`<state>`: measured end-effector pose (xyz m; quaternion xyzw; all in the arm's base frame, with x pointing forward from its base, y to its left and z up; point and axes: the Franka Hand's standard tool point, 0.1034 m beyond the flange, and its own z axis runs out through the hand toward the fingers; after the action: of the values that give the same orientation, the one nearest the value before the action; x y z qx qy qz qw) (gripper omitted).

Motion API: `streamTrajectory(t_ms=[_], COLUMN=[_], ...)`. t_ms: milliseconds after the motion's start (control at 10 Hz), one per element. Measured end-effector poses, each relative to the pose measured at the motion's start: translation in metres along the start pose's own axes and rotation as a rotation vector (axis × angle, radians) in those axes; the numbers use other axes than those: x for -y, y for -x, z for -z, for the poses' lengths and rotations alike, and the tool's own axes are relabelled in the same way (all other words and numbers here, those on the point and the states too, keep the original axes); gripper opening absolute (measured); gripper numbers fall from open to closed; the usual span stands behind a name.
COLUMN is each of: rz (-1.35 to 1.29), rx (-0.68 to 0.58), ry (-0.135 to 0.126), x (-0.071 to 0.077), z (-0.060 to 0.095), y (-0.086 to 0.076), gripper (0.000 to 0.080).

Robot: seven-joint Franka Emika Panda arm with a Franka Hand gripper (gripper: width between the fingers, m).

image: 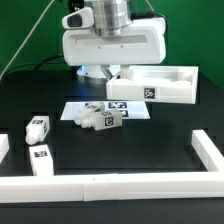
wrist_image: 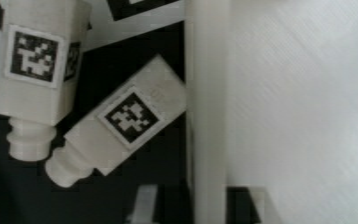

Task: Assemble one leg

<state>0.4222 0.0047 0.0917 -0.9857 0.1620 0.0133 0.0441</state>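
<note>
The two-finger claw (image: 100, 73) hangs under the arm's white wrist housing at the far middle of the black table (image: 150, 140). It is clenched on the rim of the large white square rimmed plastic tabletop (image: 176, 94), at the corner toward the exterior view's left. In the wrist view the claw (wrist_image: 194, 205) has one dark fingertip (wrist_image: 149, 205) on each side of the tabletop's (wrist_image: 282, 100) thin upright wall, so the jaws grasp that wall and no leg.

The closest small white chunky plastic leg (image: 108, 120), bearing a black-and-white square tag, lies on its side just near of the claw, free of it. It rests on the black table beside the marker board (image: 72, 108), next to a second leg (image: 88, 116). The wrist view shows this pair close up. The slanted leg (wrist_image: 123, 120) lies just beside the tabletop's wall, though I cannot tell whether it touches. The second leg (wrist_image: 43, 60) meets it at one end.

A third leg (image: 38, 127) lies well apart toward the exterior view's left, and a fourth leg (image: 42, 158) sits nearer still. A low white rail (image: 110, 186) runs along the near edge.
</note>
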Motion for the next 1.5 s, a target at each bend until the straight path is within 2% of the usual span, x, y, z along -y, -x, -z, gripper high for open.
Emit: streamTrajectory(t_ms=[300, 500, 600, 700, 800, 1000, 1100, 1200, 1300, 1400, 1500], rz=[0.0, 0.123, 0.194, 0.263, 0.261, 0.259, 0.268, 0.296, 0.32, 0.31, 0.312], rx=[0.005, 0.072, 0.084, 0.049, 0.054, 0.057, 0.066, 0.08, 0.086, 0.109, 0.13], ry=[0.003, 0.005, -0.002, -0.011, -0.012, -0.01, 0.0, 0.026, 0.048, 0.057, 0.062], x=[-0.001, -0.005, 0.004, 0.014, 0.013, 0.012, 0.009, 0.005, 0.005, 0.004, 0.009], z=[-0.003, -0.007, -0.006, -0.003, -0.004, -0.006, -0.008, -0.011, -0.007, -0.011, -0.016], y=[-0.001, -0.04, -0.062, -0.062, -0.055, -0.056, -0.06, -0.078, -0.107, -0.131, -0.144], gripper=[0.0056, 0.0057, 0.0057, 0.0057, 0.0057, 0.0057, 0.0057, 0.0057, 0.0057, 0.0057, 0.0057])
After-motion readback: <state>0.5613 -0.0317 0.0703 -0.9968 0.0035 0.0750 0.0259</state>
